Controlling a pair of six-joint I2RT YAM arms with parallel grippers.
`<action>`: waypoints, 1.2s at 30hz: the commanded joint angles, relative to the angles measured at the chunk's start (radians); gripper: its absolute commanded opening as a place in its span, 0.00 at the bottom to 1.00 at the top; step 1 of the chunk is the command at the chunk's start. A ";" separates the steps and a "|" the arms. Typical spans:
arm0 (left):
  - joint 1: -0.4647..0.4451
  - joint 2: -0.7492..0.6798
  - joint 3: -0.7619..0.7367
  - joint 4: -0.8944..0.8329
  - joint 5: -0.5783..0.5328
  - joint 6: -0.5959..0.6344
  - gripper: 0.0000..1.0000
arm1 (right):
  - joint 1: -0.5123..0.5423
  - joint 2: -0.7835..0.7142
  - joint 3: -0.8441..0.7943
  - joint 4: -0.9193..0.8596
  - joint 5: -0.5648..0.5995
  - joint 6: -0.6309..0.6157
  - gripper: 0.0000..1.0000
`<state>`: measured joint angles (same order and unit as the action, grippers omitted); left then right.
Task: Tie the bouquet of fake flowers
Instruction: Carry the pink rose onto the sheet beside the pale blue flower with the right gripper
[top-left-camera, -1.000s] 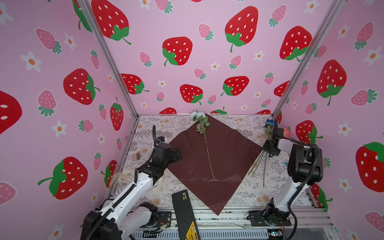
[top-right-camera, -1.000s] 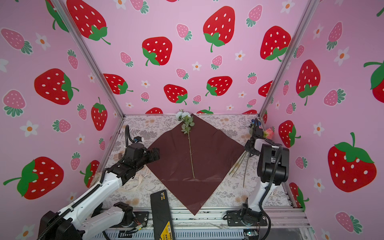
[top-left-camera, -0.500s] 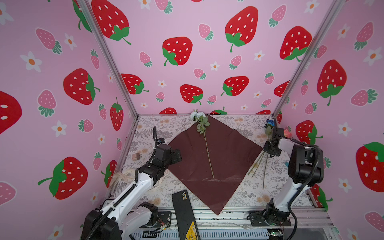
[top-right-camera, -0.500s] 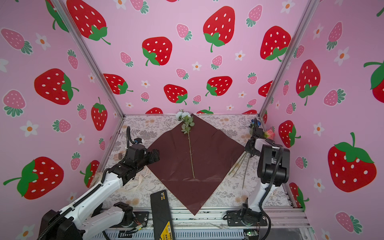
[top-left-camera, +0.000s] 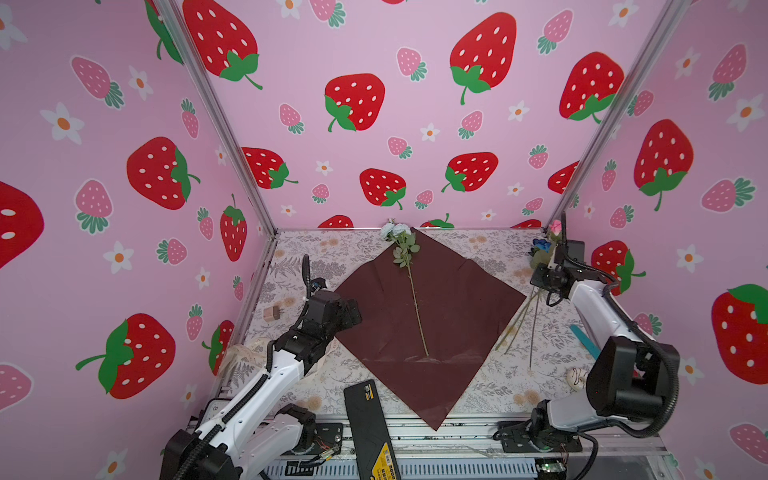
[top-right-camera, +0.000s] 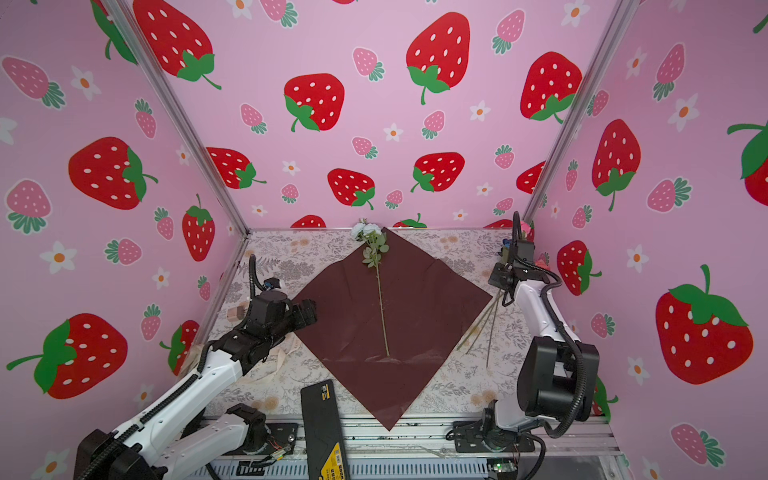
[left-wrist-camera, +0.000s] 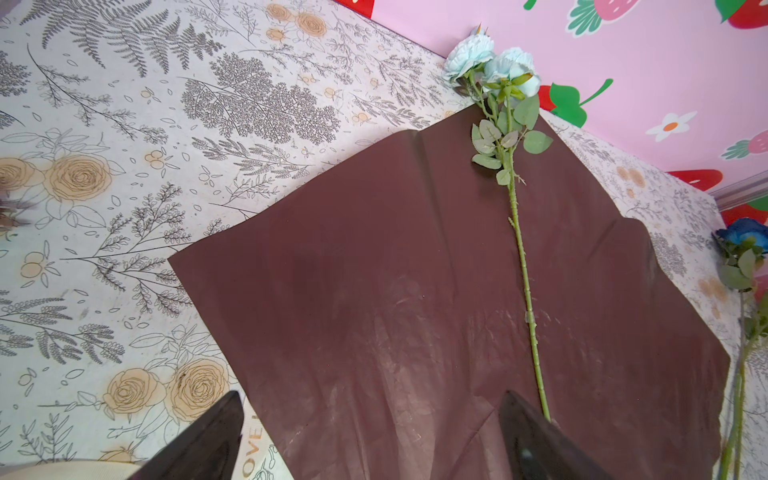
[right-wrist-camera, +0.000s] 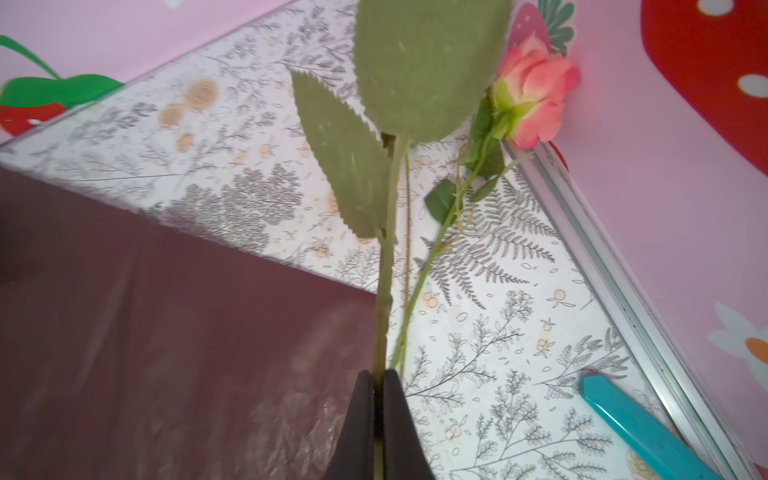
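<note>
The bouquet of fake flowers (top-left-camera: 417, 307) has one pale flower (left-wrist-camera: 517, 249) on the paper (top-left-camera: 465, 299) mid-frame; our right gripper (right-wrist-camera: 376, 376) pinches a second stem (right-wrist-camera: 384, 270) at right, left gripper (left-wrist-camera: 371, 397) wide, so we should next lay it alongside.

Pink walls (top-left-camera: 415, 124) are printed with red and pink strawberries and white flowers. The table cover (top-left-camera: 478, 245) is patterned with grey ferns and tan roses. Dark maroon wrapping paper (top-left-camera: 457, 311) is seen at centre, with a pale blue flower (top-left-camera: 395, 230) at its top corner. A coral-pink rose (top-left-camera: 555, 227), dark blue bloom (top-left-camera: 540, 245), green stem (right-wrist-camera: 384, 291) and teal strip (top-left-camera: 584, 340) are seen at the right.
</note>
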<state>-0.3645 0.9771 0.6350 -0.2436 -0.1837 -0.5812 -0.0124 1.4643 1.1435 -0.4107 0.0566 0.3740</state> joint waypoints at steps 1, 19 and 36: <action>0.003 -0.016 -0.015 -0.008 -0.023 -0.023 0.97 | 0.073 -0.047 0.007 0.026 -0.092 0.049 0.00; 0.004 -0.017 -0.014 -0.022 0.001 -0.032 0.97 | 0.564 0.384 0.294 0.191 -0.150 0.298 0.00; 0.006 -0.020 -0.014 -0.051 -0.011 -0.020 0.97 | 0.582 0.816 0.684 0.110 -0.169 0.361 0.00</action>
<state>-0.3637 0.9680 0.6174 -0.2684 -0.1753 -0.5987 0.5732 2.2482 1.7901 -0.2604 -0.1024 0.7055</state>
